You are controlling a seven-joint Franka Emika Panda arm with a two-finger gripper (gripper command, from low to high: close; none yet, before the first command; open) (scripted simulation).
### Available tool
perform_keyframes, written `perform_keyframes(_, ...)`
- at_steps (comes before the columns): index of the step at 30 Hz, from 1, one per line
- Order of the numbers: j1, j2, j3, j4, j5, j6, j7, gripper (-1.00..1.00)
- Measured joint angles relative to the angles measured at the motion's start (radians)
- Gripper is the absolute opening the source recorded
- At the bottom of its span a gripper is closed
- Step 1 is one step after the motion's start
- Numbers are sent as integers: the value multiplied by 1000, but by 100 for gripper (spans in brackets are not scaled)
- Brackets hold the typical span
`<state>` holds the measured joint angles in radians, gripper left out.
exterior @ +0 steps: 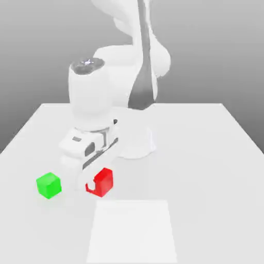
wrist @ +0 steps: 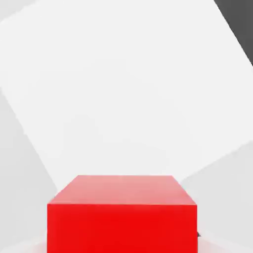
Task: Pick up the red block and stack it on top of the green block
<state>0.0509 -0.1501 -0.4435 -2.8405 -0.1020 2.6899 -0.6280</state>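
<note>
My gripper [exterior: 98,183] is low over the white table [exterior: 206,154] and is shut on the red block [exterior: 104,180]; one white fingertip [exterior: 91,185] overlaps the cube's face on the exterior view's left. In the hand view the red block [wrist: 122,217] sits close up between the jaws. The green block [exterior: 49,185] rests on the table on its own, about a cube's width from the red one toward the exterior view's left. Whether the red block is touching the table or just above it I cannot tell.
The arm's white base [exterior: 136,142] stands behind the blocks near the table's middle. A brighter white square patch [exterior: 133,232] lies flat on the table in front of the red block, also seen as the patch [wrist: 123,89] in the hand view.
</note>
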Motion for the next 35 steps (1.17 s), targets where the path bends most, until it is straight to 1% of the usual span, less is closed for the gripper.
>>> perform_keyframes(8, -200, -88, -205, -22, -195, -42, -393, -100)
perform_keyframes(9, -217, -94, -225, -23, -211, -44, -429, -100)
perform_keyframes(11, -216, -95, -246, -21, -202, -47, -472, -100)
perform_keyframes(17, -157, -59, -282, -8, -113, -26, -547, -100)
perform_keyframes(24, -85, 29, -321, -4, 21, 53, -640, -100)
perform_keyframes(29, -45, 120, -327, -9, 165, 132, -741, -100)
perform_keyframes(32, -41, 184, -305, -13, 277, 182, -820, -100)
perform_keyframes(33, -61, 204, -279, -15, 309, 200, -841, -100)
perform_keyframes(34, -75, 224, -259, -17, 342, 216, -865, 100)
perform_keyframes(35, -75, 224, -259, -17, 342, 216, -865, 100)
